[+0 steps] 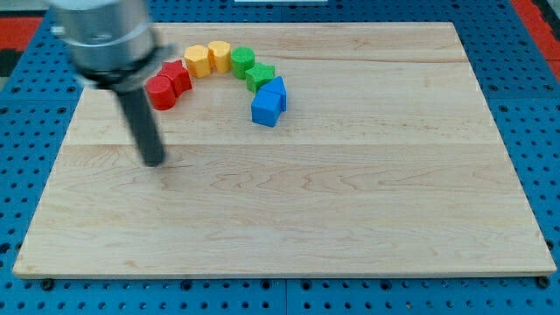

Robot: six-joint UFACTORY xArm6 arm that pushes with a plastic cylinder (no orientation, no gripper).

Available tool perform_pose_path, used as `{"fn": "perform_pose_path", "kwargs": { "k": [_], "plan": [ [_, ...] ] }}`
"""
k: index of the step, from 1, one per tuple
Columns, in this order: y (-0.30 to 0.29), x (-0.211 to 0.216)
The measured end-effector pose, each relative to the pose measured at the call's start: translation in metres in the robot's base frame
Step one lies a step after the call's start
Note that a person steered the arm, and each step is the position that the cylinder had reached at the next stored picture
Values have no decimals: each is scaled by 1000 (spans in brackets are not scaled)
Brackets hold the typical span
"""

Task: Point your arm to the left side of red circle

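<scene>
The red circle [160, 93] lies on the wooden board [350, 192] near the view's top left, touching a red star-shaped block [178, 77] at its upper right. My tip [155, 162] is moving low over the board below the red circle, slightly to its left, with a clear gap between them. The rod rises up and left from the tip to the blurred grey arm body [101, 35], which covers the board's top left corner.
The blocks form an arc running right from the red pair: a yellow hexagon-like block [198, 61], a yellow heart-shaped block, a green cylinder [242, 62], a green block [259, 78], two blue blocks [275, 90] [266, 108]. A blue pegboard [542, 131] surrounds the board.
</scene>
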State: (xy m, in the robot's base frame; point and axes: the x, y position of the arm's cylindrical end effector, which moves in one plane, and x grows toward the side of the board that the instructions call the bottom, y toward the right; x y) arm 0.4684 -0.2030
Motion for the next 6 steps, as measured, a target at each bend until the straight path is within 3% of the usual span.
{"fn": "perform_pose_path", "kwargs": {
  "k": [1,2,4,6],
  "plan": [
    [-53,-48],
    [-59,-87],
    [-49,-106],
    [22,-104]
  ]
}}
